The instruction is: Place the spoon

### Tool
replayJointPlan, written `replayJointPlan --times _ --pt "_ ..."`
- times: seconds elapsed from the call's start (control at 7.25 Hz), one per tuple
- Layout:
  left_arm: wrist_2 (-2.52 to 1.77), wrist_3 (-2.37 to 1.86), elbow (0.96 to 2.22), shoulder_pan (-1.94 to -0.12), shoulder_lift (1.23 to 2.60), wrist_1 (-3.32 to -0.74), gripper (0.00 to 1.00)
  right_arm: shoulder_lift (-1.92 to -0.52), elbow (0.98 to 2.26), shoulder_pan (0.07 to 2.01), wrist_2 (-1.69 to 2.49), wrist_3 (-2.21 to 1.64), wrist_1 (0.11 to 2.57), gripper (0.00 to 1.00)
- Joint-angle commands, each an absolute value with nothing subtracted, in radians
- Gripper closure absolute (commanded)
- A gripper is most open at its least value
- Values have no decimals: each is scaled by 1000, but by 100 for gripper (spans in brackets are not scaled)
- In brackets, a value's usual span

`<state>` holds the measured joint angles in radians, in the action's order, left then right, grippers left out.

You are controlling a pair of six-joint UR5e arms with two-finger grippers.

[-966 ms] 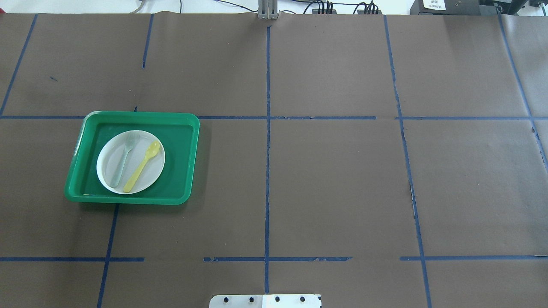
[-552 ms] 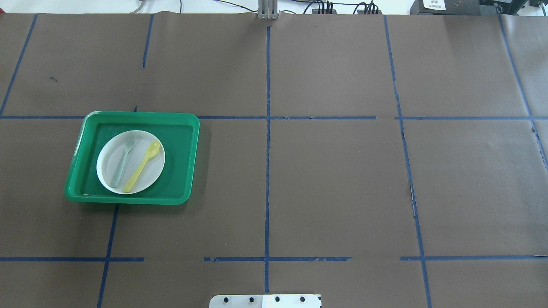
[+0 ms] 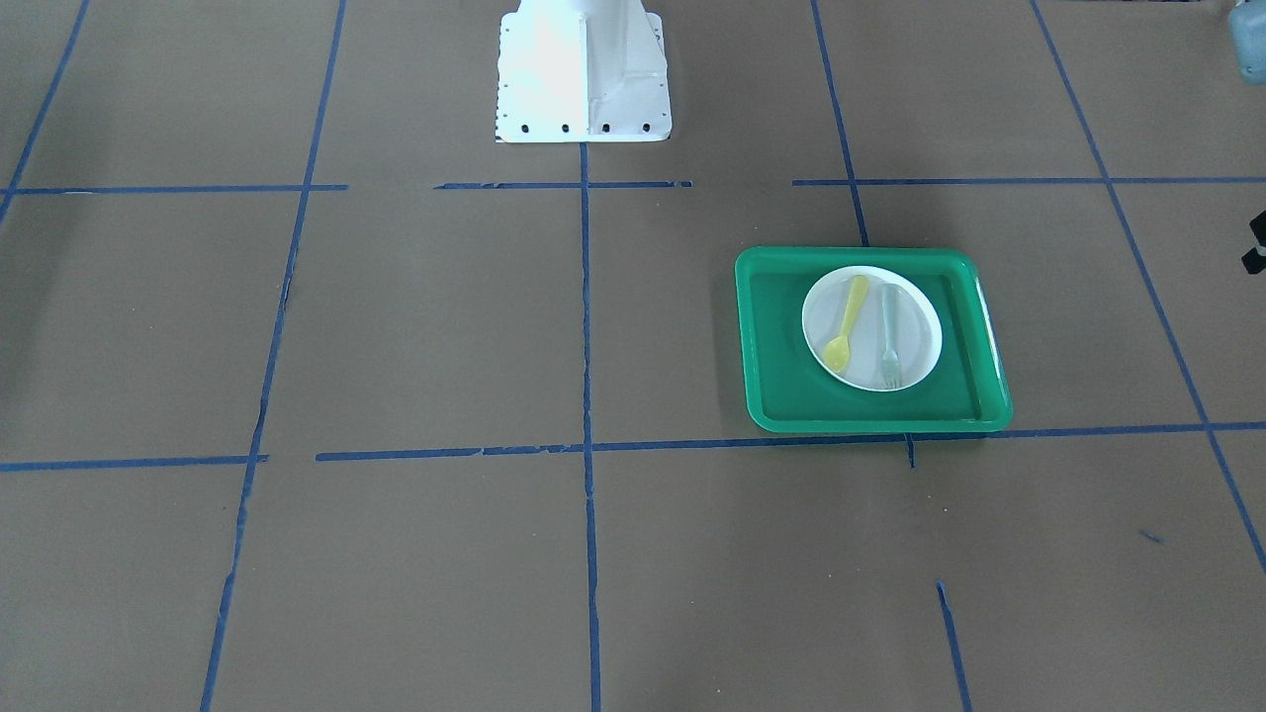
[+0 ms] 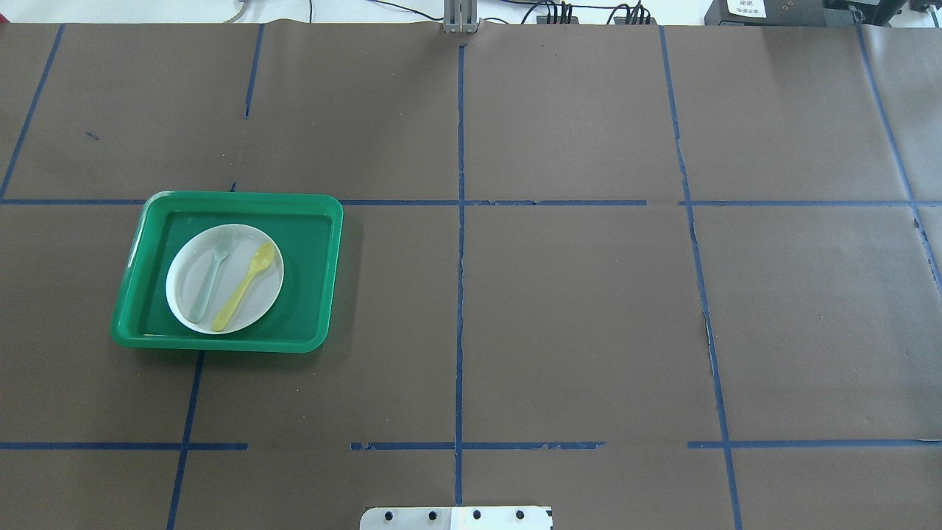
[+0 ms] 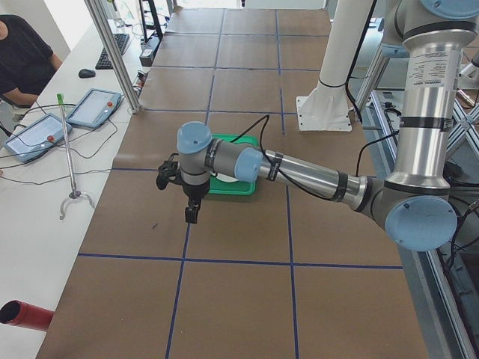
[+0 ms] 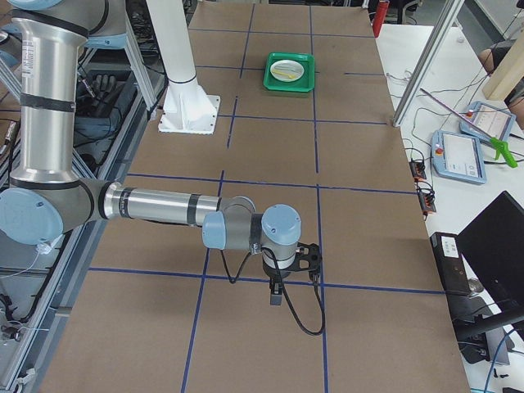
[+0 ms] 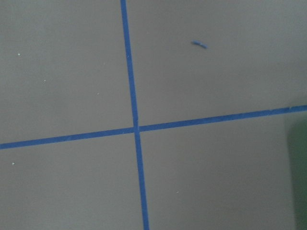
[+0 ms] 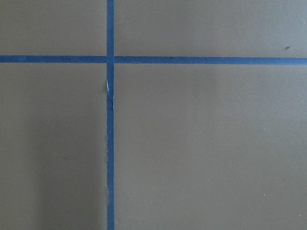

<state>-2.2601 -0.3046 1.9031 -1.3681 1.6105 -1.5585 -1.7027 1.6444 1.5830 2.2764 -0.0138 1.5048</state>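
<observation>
Spoon (image 4: 244, 285) lies on the white plate (image 4: 182, 276) in the green tray (image 4: 316, 280), beside the fork (image 4: 213, 276). It is near the left gripper (image 5: 192, 215) and well apart from the right gripper (image 6: 276, 296). Placing looks done; I cannot tell whether either gripper is parted or closed.

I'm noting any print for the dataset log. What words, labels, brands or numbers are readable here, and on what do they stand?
No text can be read.
White label on the dark box past the table's far edge: print too small to read.
Tablet screens: blurred, nothing legible.
Spoon, plate, tray: no markings seen.
</observation>
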Motion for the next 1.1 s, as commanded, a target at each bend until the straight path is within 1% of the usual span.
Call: replayJointPlan --times 0.0,0.28,0.55,0.97 --pt "-2221 -605 1977 -1188 1685 -1559 0 -1703 1644 1583 2276 -14 1505 0" --pt "-2175 -773 1953 -1056 1765 -1557 0 -1703 1644 1583 2276 -14 1505 0" --pt "-2114 -888 1883 -938 1848 -1560 0 -1703 1644 1583 2276 -14 1505 0" --pt "-2095 -914 1792 -859 1859 -1667 0 -1703 1644 1583 2276 -14 1505 0"
